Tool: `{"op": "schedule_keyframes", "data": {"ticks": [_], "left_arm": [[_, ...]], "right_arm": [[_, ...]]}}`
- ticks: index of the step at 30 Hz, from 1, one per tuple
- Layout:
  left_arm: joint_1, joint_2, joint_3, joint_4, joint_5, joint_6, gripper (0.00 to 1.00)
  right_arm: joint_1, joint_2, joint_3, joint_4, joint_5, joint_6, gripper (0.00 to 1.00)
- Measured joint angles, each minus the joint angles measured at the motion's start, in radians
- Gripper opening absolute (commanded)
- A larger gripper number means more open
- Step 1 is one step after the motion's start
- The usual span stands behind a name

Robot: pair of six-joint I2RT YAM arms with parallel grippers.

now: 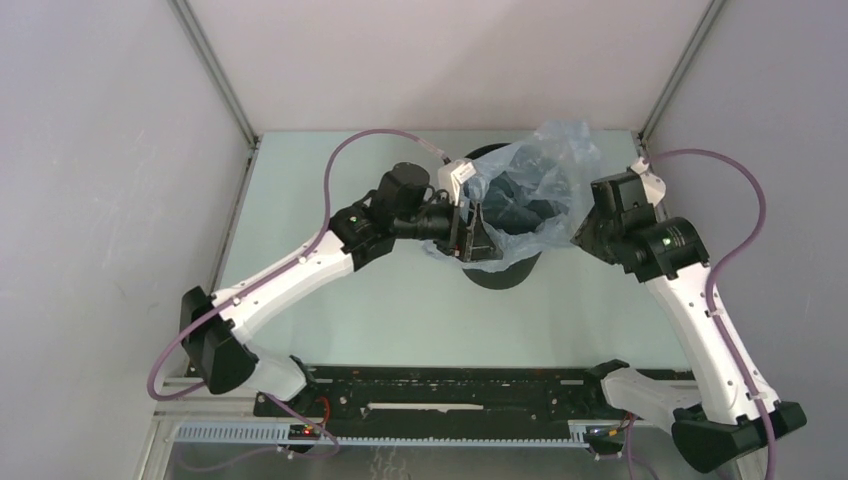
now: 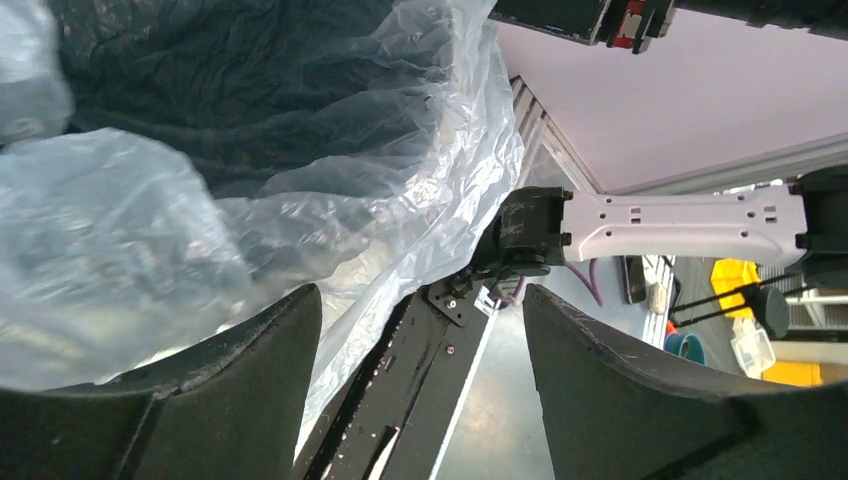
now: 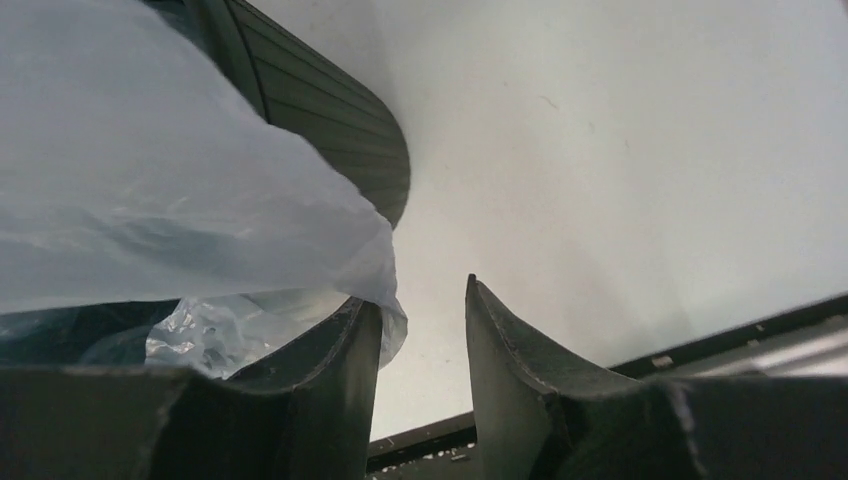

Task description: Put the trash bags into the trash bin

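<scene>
Over the trash bin (image 1: pixel 500 272) hangs the crinkly trash bag (image 1: pixel 548 165). The left gripper (image 2: pixel 421 300) is spread wide, the right gripper (image 3: pixel 423 298) only a little.

trash bag (image 1: pixel 560 150): wrinkled glossy plastic film | trash bin (image 1: pixel 500 272): matt ribbed plastic

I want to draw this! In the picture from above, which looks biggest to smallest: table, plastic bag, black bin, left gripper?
1. table
2. trash bag
3. trash bin, though the bag hides much of it
4. left gripper, which looks smallest
</scene>
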Motion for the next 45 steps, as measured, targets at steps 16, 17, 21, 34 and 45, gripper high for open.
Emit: {"op": "schedule_keyframes", "data": {"ticks": [16, 17, 21, 34, 45], "left_arm": [[0.281, -0.439, -0.201, 0.035, -0.128, -0.288, 0.89], [0.320, -0.470, -0.237, 0.051, -0.130, -0.329, 0.90], [0.362, -0.485, -0.315, 0.079, -0.121, -0.430, 0.95], [0.362, -0.298, -0.444, 0.143, -0.078, -0.616, 0.38], [0.402, -0.129, -0.381, 0.095, -0.137, -0.420, 0.00]], "right_arm": [[-0.216, 0.015, -0.042, 0.218, -0.525, -0.325, 0.46], [-0.226, 0.015, -0.045, 0.224, -0.542, -0.332, 0.44], [-0.249, 0.015, -0.064, 0.246, -0.581, -0.347, 0.40], [-0.266, 0.003, -0.138, 0.307, -0.668, -0.346, 0.18], [-0.367, 0.013, -0.309, 0.446, -0.769, -0.336, 0.16]]}}
